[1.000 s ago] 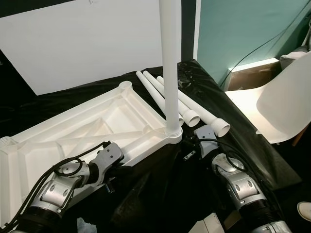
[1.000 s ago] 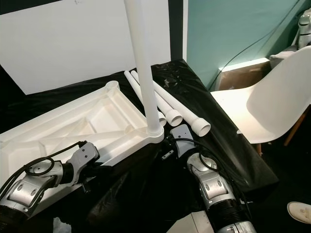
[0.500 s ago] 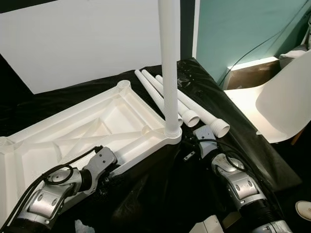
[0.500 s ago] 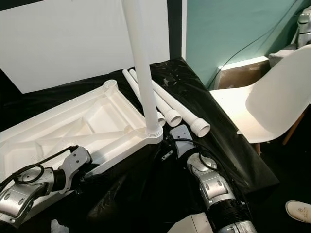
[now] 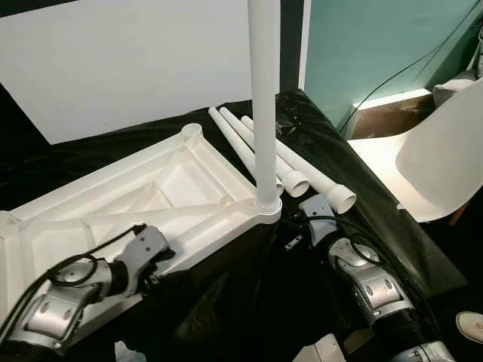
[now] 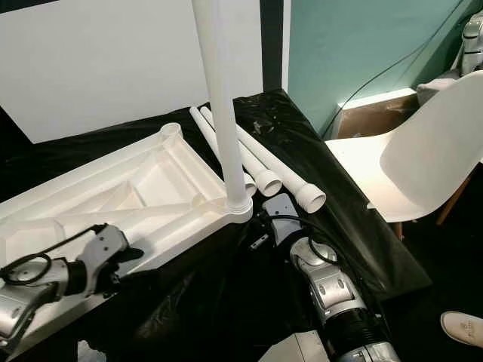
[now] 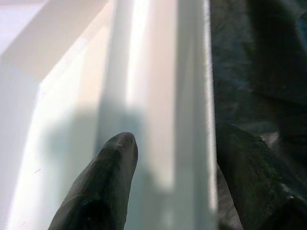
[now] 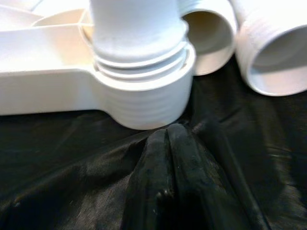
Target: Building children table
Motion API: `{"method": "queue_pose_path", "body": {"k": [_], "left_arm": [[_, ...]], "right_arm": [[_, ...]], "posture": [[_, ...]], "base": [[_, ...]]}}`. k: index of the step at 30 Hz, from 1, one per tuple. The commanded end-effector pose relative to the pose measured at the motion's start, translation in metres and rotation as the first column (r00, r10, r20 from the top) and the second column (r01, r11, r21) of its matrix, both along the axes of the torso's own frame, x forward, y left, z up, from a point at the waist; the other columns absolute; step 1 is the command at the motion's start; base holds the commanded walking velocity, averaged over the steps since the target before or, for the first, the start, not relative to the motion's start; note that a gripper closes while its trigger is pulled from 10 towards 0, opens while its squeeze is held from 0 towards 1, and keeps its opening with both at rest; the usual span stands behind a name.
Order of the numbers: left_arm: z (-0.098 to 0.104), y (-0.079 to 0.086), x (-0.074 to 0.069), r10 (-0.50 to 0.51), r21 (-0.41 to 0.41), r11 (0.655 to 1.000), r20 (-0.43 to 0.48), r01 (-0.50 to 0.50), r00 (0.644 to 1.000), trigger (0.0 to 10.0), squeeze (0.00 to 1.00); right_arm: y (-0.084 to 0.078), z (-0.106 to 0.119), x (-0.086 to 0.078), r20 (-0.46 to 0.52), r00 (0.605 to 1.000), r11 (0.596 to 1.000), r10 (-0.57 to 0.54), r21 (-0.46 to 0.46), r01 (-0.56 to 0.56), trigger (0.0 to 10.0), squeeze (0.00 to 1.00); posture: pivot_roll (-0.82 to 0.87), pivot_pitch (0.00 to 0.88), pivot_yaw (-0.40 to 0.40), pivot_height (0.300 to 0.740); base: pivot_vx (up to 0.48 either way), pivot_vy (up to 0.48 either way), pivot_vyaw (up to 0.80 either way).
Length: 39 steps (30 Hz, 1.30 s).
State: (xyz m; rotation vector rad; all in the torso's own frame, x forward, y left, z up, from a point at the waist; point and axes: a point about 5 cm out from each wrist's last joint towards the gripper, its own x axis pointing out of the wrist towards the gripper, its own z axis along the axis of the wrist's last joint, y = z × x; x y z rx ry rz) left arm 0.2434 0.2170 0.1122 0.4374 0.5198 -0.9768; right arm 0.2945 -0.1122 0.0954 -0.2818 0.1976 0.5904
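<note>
The white table top (image 5: 173, 181) lies upside down on a black plastic sheet (image 5: 249, 302). One white leg (image 5: 264, 113) stands upright in its near right corner socket (image 8: 144, 103). Three loose legs (image 5: 302, 162) lie side by side just behind that corner. My left gripper (image 5: 162, 260) is open at the table top's near edge, one finger (image 7: 108, 182) over the inner side of the rim (image 7: 163, 120) and the other on the sheet side. My right gripper (image 8: 168, 134) is shut and empty, its tips resting on the sheet right in front of the socket.
A white chair (image 5: 445, 166) stands close on the right, past the sheet's edge. A large white board (image 5: 136, 68) leans behind the table top, with a teal wall (image 5: 377, 45) and a cable to its right. A shoe (image 5: 469, 324) shows at the lower right.
My left arm has drawn back to the left along the table top's near edge. The right arm, the upright leg and the loose legs have stayed put.
</note>
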Motion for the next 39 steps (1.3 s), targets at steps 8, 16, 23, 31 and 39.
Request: {"method": "queue_pose_path", "body": {"k": [8,16,23,31,39], "left_arm": [[-0.026,-0.006,-0.017,-0.092,0.111,0.988,-0.152,0.110,0.984,10.0,0.00],[-0.030,-0.002,-0.029,-0.120,0.116,0.982,-0.214,0.147,0.969,0.0,0.00],[-0.032,-0.001,-0.036,-0.129,0.132,0.978,-0.237,0.163,0.963,0.0,0.00],[-0.042,-0.004,-0.026,-0.107,0.221,0.963,-0.211,0.154,0.972,10.0,0.00],[-0.042,-0.016,-0.031,-0.174,0.136,0.967,-0.259,0.215,0.950,0.0,0.00]], "right_arm": [[0.010,-0.006,0.019,-0.029,0.994,0.992,0.109,-0.060,-0.111,10.0,0.00],[0.008,-0.002,0.035,-0.027,0.992,0.987,0.121,-0.099,-0.123,10.0,0.00],[0.013,-0.003,0.040,-0.023,0.989,0.985,0.144,-0.088,-0.145,10.0,0.00],[0.019,-0.005,0.038,-0.016,0.986,0.985,0.164,-0.059,-0.164,10.0,0.00],[0.022,-0.009,0.034,-0.022,0.986,0.985,0.165,-0.045,-0.165,10.0,0.00]], "posture": [[-0.07,0.000,0.081,0.740],[-0.04,0.000,0.076,0.740],[-0.03,0.000,0.079,0.740],[-0.03,0.000,0.085,0.740],[-0.05,0.000,0.095,0.740]], "base": [[0.000,0.000,0.00],[0.000,0.000,0.00],[0.000,0.000,0.00],[0.000,0.000,0.00],[0.000,0.000,0.00]]}}
